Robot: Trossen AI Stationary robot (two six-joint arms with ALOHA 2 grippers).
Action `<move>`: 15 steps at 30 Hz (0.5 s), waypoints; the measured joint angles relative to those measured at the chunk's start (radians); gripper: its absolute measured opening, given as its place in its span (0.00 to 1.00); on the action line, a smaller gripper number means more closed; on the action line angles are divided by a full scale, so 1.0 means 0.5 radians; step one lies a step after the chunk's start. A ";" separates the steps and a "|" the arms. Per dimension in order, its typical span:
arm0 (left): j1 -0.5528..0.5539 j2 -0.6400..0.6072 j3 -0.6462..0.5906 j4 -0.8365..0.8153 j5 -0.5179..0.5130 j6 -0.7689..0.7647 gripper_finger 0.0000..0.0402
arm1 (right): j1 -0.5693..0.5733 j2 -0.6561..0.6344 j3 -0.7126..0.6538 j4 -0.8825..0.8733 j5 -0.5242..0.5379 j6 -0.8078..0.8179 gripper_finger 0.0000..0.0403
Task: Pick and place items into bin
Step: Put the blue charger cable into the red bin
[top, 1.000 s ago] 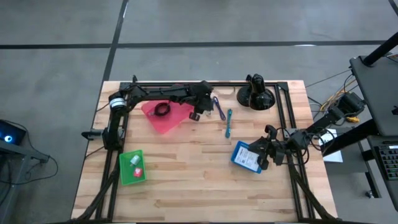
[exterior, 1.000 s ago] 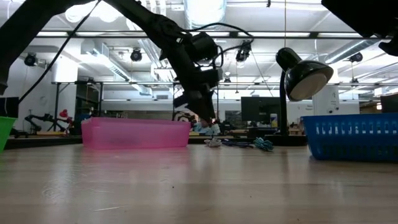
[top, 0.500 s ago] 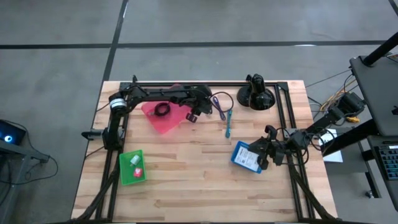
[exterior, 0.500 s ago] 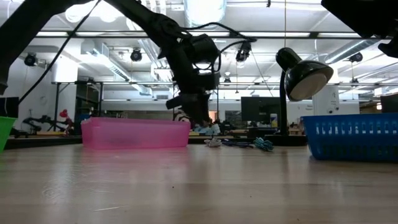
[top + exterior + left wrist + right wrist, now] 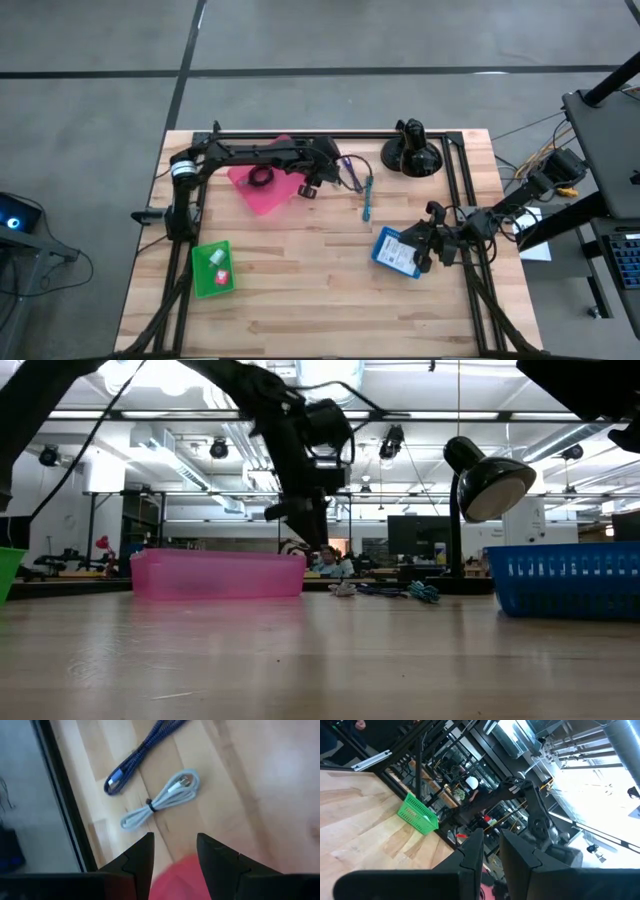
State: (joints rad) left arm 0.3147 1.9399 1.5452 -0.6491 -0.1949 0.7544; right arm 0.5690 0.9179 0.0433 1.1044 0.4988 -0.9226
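My left gripper (image 5: 308, 188) (image 5: 174, 852) hangs open and empty above the right rim of the pink bin (image 5: 262, 197) (image 5: 185, 877), raised off the table in the low view (image 5: 303, 525). A black coiled cable (image 5: 260, 177) lies inside that bin. Just right of the gripper, on the wood, lie a purple braided cable (image 5: 350, 170) (image 5: 140, 752), a white bundled cable (image 5: 162, 800) and a teal bundled cable. My right gripper (image 5: 420, 247) (image 5: 491, 855) waits with its fingers close together over the blue bin (image 5: 392, 252).
A green bin (image 5: 212, 270) holding small red and white pieces sits near the left front. The black domed desk lamp (image 5: 412, 155) stands at the far edge, right of the cables. A black frame rail (image 5: 300, 137) runs along the far edge. Bare wood spans the table's middle and front.
My left gripper has drifted a little toward the table's left, ending above the pink bin's right rim. My right arm has kept still.
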 joint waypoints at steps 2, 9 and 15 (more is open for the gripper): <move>-0.010 -0.054 0.000 -0.078 0.004 -0.174 0.33 | 0.000 0.000 0.000 0.000 0.000 -0.019 0.13; -0.024 -0.297 -0.045 -0.545 0.021 -0.776 0.33 | -0.002 0.001 -0.001 -0.016 0.016 0.005 0.13; -0.030 -0.594 -0.207 -0.672 0.025 -1.072 0.33 | -0.002 0.005 0.048 -0.056 0.209 0.044 0.19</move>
State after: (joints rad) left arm 0.2996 1.6427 1.4419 -0.9851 -0.1822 0.2184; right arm 0.5682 0.9203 0.0675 1.0766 0.6031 -0.9004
